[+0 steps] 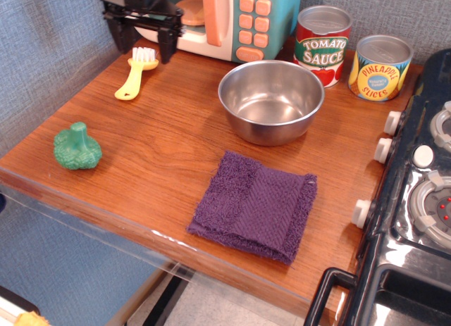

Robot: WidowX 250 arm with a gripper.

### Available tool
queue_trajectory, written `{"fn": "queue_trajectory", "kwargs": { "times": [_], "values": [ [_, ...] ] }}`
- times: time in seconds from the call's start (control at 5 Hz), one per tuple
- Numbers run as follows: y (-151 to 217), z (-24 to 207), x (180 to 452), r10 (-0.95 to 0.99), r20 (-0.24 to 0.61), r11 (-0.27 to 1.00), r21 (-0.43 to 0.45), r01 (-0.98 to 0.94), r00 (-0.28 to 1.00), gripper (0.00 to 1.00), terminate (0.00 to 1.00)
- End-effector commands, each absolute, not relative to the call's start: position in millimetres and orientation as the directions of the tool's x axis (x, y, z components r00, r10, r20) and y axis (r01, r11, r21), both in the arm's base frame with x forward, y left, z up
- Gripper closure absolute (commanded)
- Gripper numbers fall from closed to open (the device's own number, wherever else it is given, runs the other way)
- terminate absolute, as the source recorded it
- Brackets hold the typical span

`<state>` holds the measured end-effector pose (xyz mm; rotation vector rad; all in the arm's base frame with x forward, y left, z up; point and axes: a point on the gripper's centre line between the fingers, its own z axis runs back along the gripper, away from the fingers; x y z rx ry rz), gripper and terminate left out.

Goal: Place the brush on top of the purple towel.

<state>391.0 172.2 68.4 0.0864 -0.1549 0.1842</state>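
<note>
The yellow brush (135,74) with white bristles lies on the wooden table at the back left, bristles pointing to the back. The purple towel (255,204) lies folded flat near the table's front edge, right of centre. My black gripper (144,46) is open and empty. It hangs over the bristle end of the brush, one finger on either side of it. The towel is well apart from the brush and the gripper.
A steel bowl (271,101) stands behind the towel. A toy microwave (225,20), a tomato sauce can (321,44) and a pineapple can (380,67) line the back. A green toy broccoli (77,147) sits at the left edge. A toy stove (416,199) borders the right.
</note>
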Motion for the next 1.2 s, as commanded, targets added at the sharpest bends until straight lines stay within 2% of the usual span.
{"fn": "queue_trajectory", "kwargs": {
  "times": [0.0,0.6,0.8,1.0],
  "values": [
    [196.3,69.6,409.2,0.256,0.187,0.96,0.066,-0.272,0.948,0.0,0.0],
    [205.7,30.6,413.9,0.304,0.076,0.945,0.105,-0.311,0.95,0.0,0.0],
    [205.5,24.4,414.7,0.305,0.065,0.945,0.106,-0.311,0.95,1.0,0.0],
    [203.3,25.1,415.3,0.303,0.065,0.945,0.104,-0.309,0.951,1.0,0.0]
  ]
}}
